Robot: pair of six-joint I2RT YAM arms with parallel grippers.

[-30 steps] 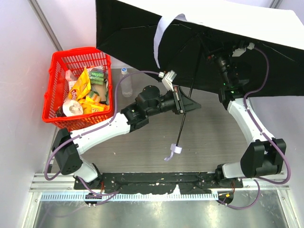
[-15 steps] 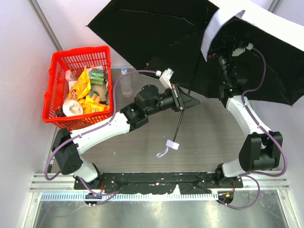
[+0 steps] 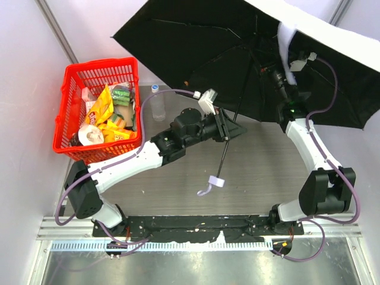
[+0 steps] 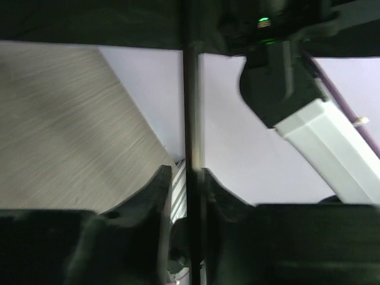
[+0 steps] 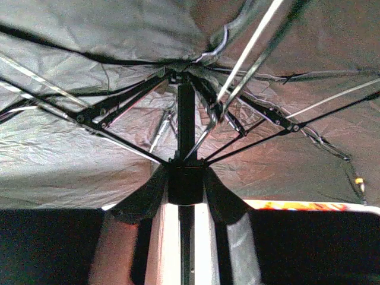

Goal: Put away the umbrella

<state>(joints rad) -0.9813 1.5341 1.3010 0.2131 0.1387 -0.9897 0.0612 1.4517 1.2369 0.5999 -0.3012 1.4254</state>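
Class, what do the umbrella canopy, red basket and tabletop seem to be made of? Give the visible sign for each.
Umbrella canopy: thin matte fabric, probably; it creases over thin ribs.
Red basket: glossy plastic lattice, likely.
Tabletop: brushed metal or laminate; fine streaks.

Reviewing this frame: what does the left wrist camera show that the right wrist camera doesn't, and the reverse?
Left wrist only: the table, the right arm's white link with its green light, and the left gripper loosely around the umbrella's thin black shaft.

Right wrist only: the open canopy's ribs and the runner between the fingertips of the right gripper; whether they clamp it is unclear.

Both: the canopy's dark underside, and the shaft running straight up the centre between that camera's own fingers.
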